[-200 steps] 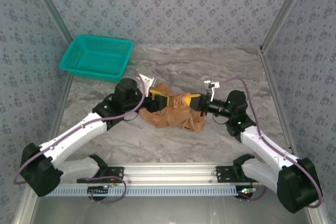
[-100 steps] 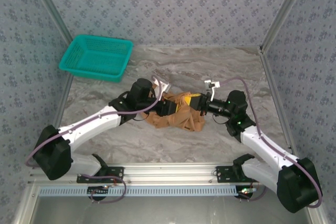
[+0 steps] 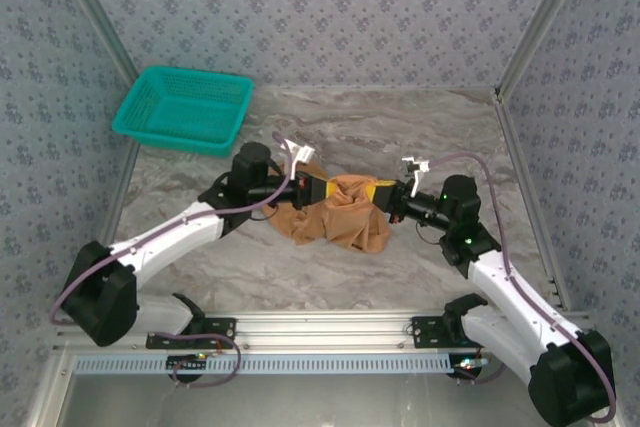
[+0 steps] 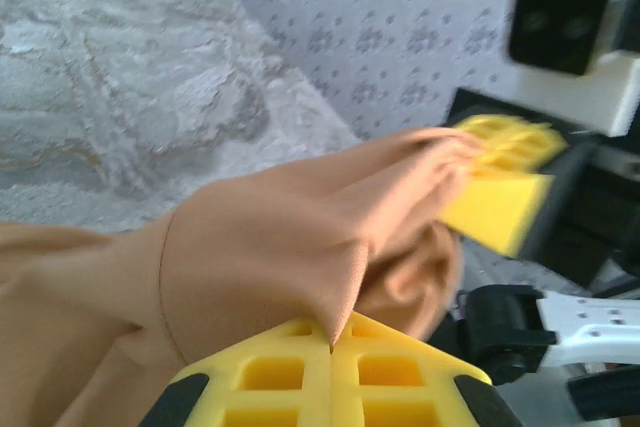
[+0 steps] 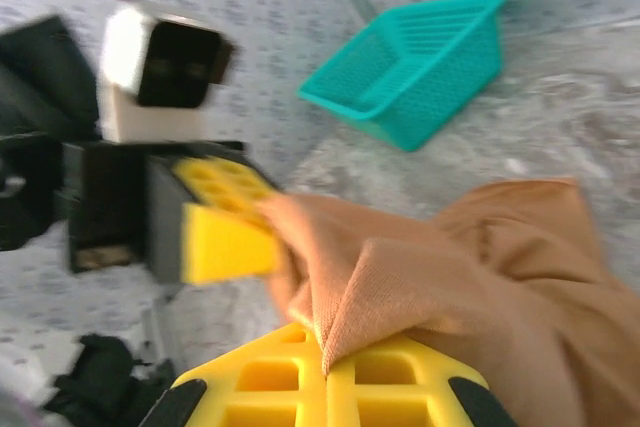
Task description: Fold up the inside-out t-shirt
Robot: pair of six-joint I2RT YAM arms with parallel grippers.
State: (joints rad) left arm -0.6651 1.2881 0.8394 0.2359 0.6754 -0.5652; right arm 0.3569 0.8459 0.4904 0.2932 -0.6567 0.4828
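Left jaws pressed together, yellow gridded pads [image 4: 300, 372] pinching a fold of the plain orange-tan soft cloth t-shirt [image 3: 340, 217]; the cloth comes to a point right at the pad seam. Right jaws likewise closed, pads [image 5: 370, 372] nipping a folded edge of the same cloth. The two sets of jaws face each other close, with a short bunched span of shirt between them. The rest sags as a crumpled, wrinkled heap on the middle of the grey marbled counter [image 3: 420, 127]. A stitched seam line shows on the cloth in the left wrist view. From above, both wrists cover the gripped ends of the shirt. In each wrist view the opposite arm's black body and white camera block sit just behind the cloth. Teal plastic mesh basket [image 3: 183, 109] upright in the far left corner, well apart from the shirt. Blue-grey patterned walls [image 3: 330, 7] enclose the counter
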